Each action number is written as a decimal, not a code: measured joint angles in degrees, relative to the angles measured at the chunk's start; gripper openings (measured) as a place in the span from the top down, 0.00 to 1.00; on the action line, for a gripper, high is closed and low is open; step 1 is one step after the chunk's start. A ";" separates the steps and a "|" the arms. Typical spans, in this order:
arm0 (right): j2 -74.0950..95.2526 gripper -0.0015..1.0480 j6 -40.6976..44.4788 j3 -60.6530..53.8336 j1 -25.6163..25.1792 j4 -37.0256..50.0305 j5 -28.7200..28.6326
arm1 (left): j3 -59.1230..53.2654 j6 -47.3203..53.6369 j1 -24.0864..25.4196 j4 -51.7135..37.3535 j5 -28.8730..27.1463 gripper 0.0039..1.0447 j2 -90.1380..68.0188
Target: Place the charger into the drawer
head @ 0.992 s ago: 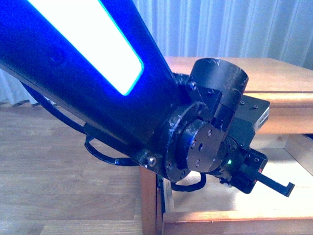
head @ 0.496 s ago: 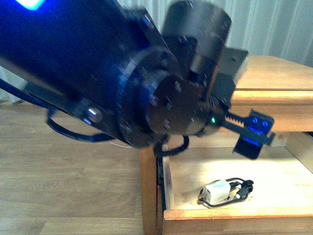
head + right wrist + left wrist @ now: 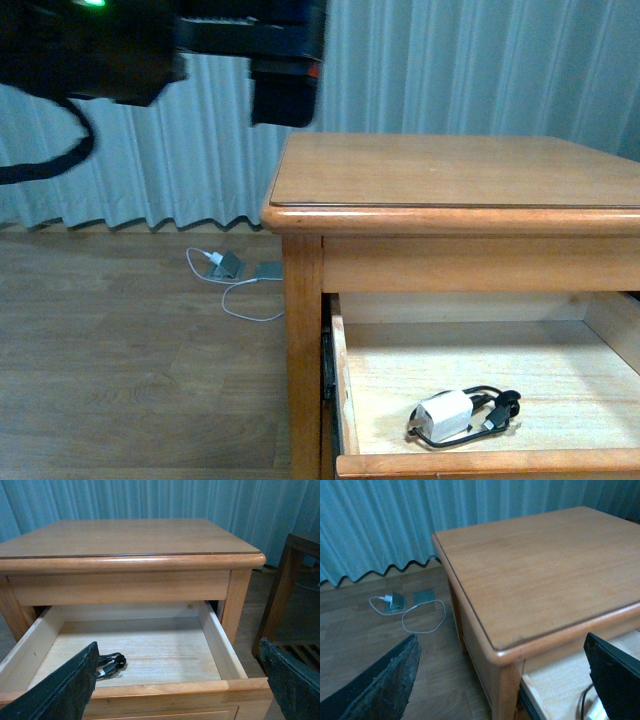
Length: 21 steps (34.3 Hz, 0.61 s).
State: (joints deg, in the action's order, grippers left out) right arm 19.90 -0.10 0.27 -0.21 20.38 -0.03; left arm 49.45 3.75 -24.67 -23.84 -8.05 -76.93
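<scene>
The charger [image 3: 443,415], a small white adapter with a black cable [image 3: 496,407] looped by it, lies on the pale floor of the open drawer [image 3: 480,462], near its front left. Nothing holds it. My left gripper [image 3: 500,645] is open and empty, high above the table's front left corner; its arm [image 3: 150,40] shows at the top left of the front view. My right gripper [image 3: 177,647] is open and empty in front of the drawer [image 3: 165,687]. There only the black cable [image 3: 112,664] shows; one finger [image 3: 65,690] hides the adapter.
The honey-brown table top [image 3: 450,170] is above the drawer. A white-cabled charger with grey device [image 3: 235,267] lies on the wooden floor by the curtain; it also shows in the left wrist view [image 3: 395,601]. Dark wooden furniture [image 3: 295,580] stands beside the table.
My left arm has risen up and to the left, out of the drawer area. The charger, uncovered half a second ago, stays lying in the drawer.
</scene>
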 joint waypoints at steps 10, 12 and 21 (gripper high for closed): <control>0.00 0.09 0.00 0.00 0.00 0.02 0.00 | -15.87 -5.46 6.19 7.41 -4.39 0.06 22.69; 0.00 0.09 0.00 0.00 0.00 0.00 0.00 | -19.04 -7.23 8.24 10.58 -6.08 0.06 28.55; 0.00 0.09 0.00 0.00 0.00 0.00 0.00 | -28.79 -14.73 17.11 20.22 -6.73 0.06 47.65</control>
State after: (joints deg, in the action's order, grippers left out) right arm 19.90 -0.10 0.27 -0.21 20.38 -0.03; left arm 20.67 -10.98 -7.55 -3.62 -14.79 -29.28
